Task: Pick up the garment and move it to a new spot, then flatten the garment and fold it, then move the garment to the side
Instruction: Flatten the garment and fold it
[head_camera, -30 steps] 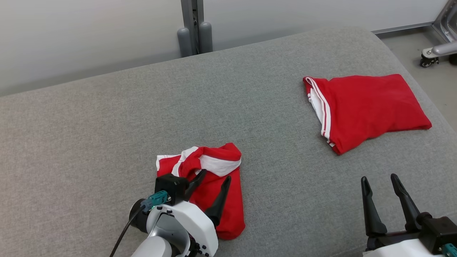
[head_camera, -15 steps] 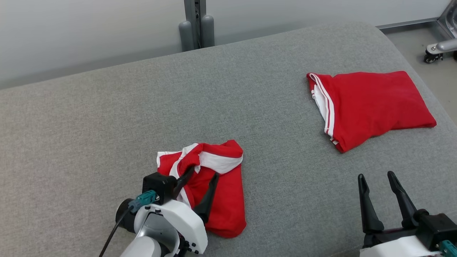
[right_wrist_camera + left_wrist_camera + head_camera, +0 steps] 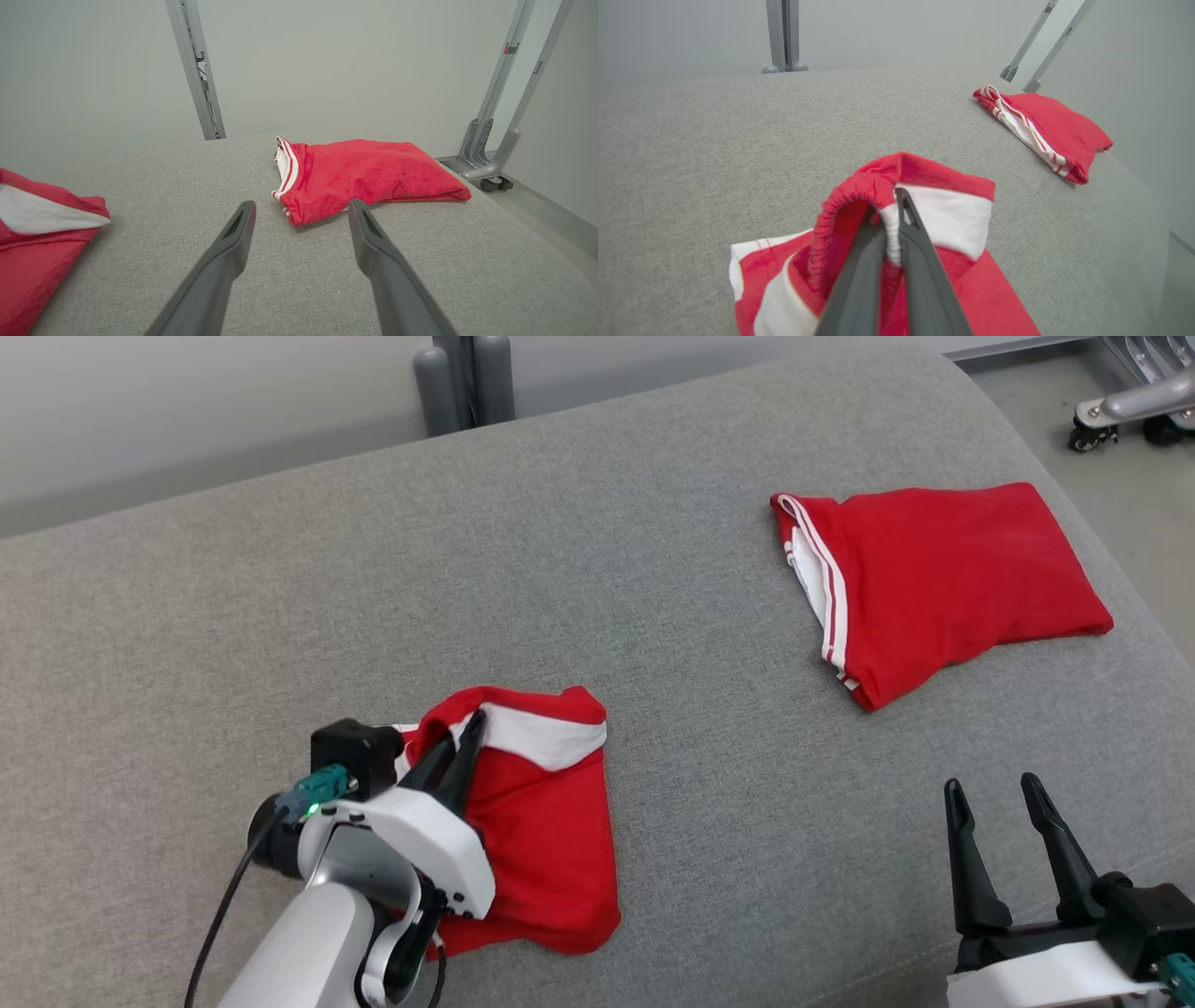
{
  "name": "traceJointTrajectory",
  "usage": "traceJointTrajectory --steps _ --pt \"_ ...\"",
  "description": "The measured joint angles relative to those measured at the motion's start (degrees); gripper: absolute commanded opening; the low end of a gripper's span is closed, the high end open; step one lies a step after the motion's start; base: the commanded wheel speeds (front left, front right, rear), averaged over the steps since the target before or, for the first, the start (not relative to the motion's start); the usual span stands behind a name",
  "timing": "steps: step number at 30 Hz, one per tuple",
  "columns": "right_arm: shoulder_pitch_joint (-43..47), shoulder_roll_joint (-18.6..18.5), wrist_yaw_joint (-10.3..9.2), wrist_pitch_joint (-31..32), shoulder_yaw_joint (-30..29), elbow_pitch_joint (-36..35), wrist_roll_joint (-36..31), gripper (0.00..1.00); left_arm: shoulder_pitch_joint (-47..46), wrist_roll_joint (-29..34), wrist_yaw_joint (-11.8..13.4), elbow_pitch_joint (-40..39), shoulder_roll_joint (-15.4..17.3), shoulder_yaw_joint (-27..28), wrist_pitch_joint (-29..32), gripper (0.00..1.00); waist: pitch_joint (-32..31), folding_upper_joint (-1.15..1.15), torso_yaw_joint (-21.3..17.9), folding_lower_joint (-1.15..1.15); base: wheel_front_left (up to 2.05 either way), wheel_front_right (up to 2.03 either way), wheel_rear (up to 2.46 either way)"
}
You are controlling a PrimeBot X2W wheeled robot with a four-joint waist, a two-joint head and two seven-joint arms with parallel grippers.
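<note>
The left gripper (image 3: 888, 205) has its fingers pressed together on the gathered waistband (image 3: 891, 228) of the crumpled red garment (image 3: 546, 821). The garment lies on the grey upholstered surface (image 3: 280, 616) directly beneath and just ahead of those fingers, with its rim drawn into a small peak at the tips. The cloth appears light, soft and limp, so it will probably drape and stretch rather than keep its shape. The elastic hem, thicker than the body fabric, looks like the surest hold; a pinch on a single thin layer could slip. The right gripper (image 3: 994, 789), fingers spread and holding nothing, hovers over bare surface well to the right of the garment. Beyond it lies a second red garment (image 3: 943, 579), folded flat. One second before, the left fingers stood spread over the heap; they have since shut on the waistband. The overall shift of the head view is camera motion.
</note>
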Motion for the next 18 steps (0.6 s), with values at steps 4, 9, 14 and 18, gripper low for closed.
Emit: traceJointTrajectory --steps 4,9,14,18 --pt "0.2 0.0 0.0 0.0 -0.2 0.4 0.0 1.0 -1.9 -2.5 -1.9 -3.5 -0.8 0.4 0.6 0.0 -1.4 0.0 0.5 0.0 0.0 0.0 0.0" --pt "0.0 0.0 0.0 0.0 0.7 0.8 -0.3 1.0 -5.9 -3.5 -3.1 -9.8 -1.7 0.0 2.0 0.0 -4.2 0.0 0.8 0.0 0.0 0.0 0.0" --pt "0.7 0.0 0.0 0.0 1.0 1.6 -0.7 1.0 -9.8 -5.9 -4.9 -14.9 -3.2 -0.5 2.6 0.0 -7.0 0.0 0.4 0.0 0.0 0.0 0.0" --pt "1.3 0.0 0.0 0.0 1.1 1.8 -1.1 1.0 -12.3 -8.1 -6.6 -16.9 -4.3 -0.9 2.4 0.0 -8.6 0.0 -0.5 0.0 0.0 0.0 0.0"
